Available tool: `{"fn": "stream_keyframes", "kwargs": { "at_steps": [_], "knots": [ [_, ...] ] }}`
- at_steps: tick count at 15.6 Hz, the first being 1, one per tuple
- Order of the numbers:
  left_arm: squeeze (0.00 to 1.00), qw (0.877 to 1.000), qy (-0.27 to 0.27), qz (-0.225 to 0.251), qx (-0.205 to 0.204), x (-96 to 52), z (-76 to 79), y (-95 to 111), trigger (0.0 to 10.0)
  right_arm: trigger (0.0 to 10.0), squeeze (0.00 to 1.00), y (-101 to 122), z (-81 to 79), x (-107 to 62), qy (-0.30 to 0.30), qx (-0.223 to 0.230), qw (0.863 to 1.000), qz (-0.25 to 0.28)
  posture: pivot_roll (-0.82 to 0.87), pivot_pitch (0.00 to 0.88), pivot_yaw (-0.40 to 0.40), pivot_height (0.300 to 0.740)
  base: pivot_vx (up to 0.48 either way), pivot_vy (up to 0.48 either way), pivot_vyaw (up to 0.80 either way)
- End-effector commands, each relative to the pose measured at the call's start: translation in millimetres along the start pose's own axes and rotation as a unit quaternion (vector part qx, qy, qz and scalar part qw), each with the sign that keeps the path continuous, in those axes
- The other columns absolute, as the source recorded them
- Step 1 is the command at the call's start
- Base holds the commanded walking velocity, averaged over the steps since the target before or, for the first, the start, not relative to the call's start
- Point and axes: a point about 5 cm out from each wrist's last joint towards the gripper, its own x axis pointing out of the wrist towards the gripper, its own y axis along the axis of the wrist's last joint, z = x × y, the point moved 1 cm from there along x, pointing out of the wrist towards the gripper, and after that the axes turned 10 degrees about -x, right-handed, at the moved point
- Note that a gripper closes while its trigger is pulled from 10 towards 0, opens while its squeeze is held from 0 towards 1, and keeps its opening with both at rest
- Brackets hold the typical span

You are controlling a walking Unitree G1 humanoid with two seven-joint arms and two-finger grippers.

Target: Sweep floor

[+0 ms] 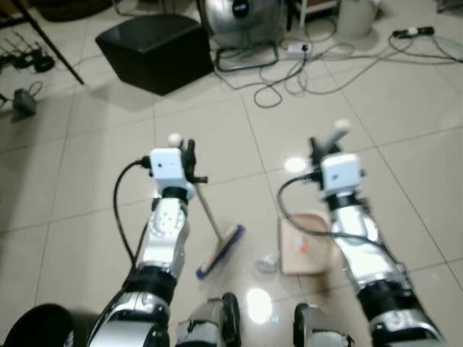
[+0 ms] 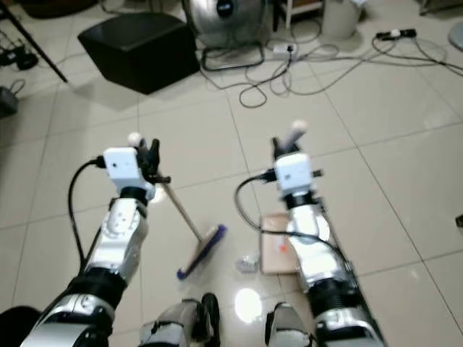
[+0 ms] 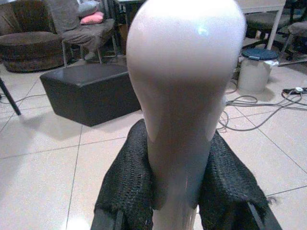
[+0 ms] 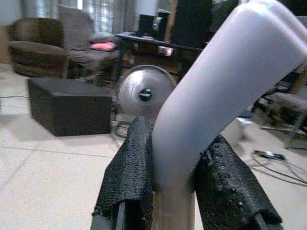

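Observation:
My left gripper (image 1: 187, 156) is shut on the broom's pale handle (image 3: 184, 96), its black fingers (image 3: 128, 184) pressed on both sides just under the rounded top. The stick slants down to the broom head (image 1: 221, 251), which rests on the tiled floor between my arms. My right gripper (image 1: 323, 150) is shut on the bent handle (image 4: 218, 96) of the beige dustpan (image 1: 304, 246), which lies flat on the floor below that arm. A small crumpled scrap (image 1: 268, 263) sits on the tiles between broom head and dustpan.
A black ottoman (image 1: 155, 50) stands ahead on the left, a metal floor fan (image 1: 242, 22) beside it. Cables (image 1: 304, 76) and a power strip (image 1: 298, 49) trail over the tiles ahead. A white bin (image 1: 354, 14) is farther back, and a tripod leg (image 1: 51, 43) stands far left.

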Motion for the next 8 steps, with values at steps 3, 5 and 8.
{"fn": "stream_keyframes", "kwargs": {
  "at_steps": [3, 5, 8],
  "knots": [
    [0.00, 0.999, 0.029, -0.020, -0.020, -2.4, 1.3, -12, 10.0, 10.0, 0.00, 1, -36.7, -9.5, 0.057, 0.006, 0.998, 0.006, 0.14, 0.284, 0.168, 0.740, 0.000, 0.000, 0.00],
    [0.00, 0.999, 0.033, -0.020, -0.023, -1.8, 5.4, -14, 10.0, 10.0, 0.00, -2, -43.5, -14.3, 0.067, -0.006, 0.998, 0.005, 0.14, 0.283, 0.170, 0.740, 0.000, 0.000, 0.00],
    [0.00, 0.998, 0.050, -0.032, -0.035, -0.4, 8.1, -17, 10.0, 10.0, 0.00, -7, -39.8, -14.2, 0.058, -0.005, 0.998, -0.007, 0.14, 0.281, 0.170, 0.740, 0.000, 0.000, 0.00]
  ]
}}
